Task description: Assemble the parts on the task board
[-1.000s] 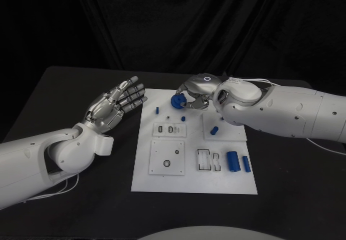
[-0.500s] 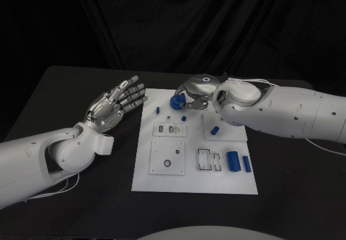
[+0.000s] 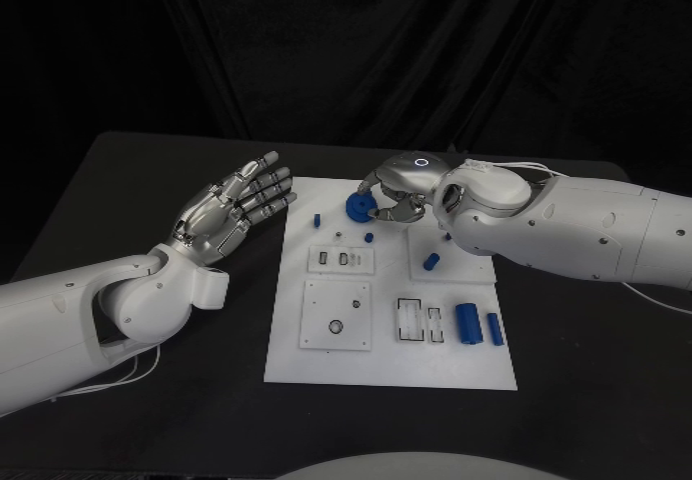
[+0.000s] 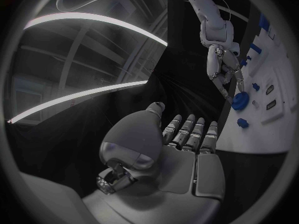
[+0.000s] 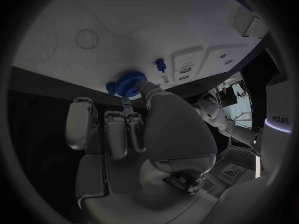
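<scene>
The white task board lies in the middle of the black table. My right hand hovers over the board's far end and pinches a round blue part between thumb and fingertips. The right wrist view shows that round blue part at my fingertips, close to the board. My left hand is held on its side with its fingers spread, holding nothing, just left of the board's far corner. From the left wrist I see my left hand, the right hand and the round blue part.
Other blue parts are on the board: a small peg at the far left, a stub near the middle, a peg on the right plate, and two cylinders at the near right. Slotted plates sit between them.
My right arm has shifted slightly to the right, still pinching the round blue part. The left hand has not moved.
</scene>
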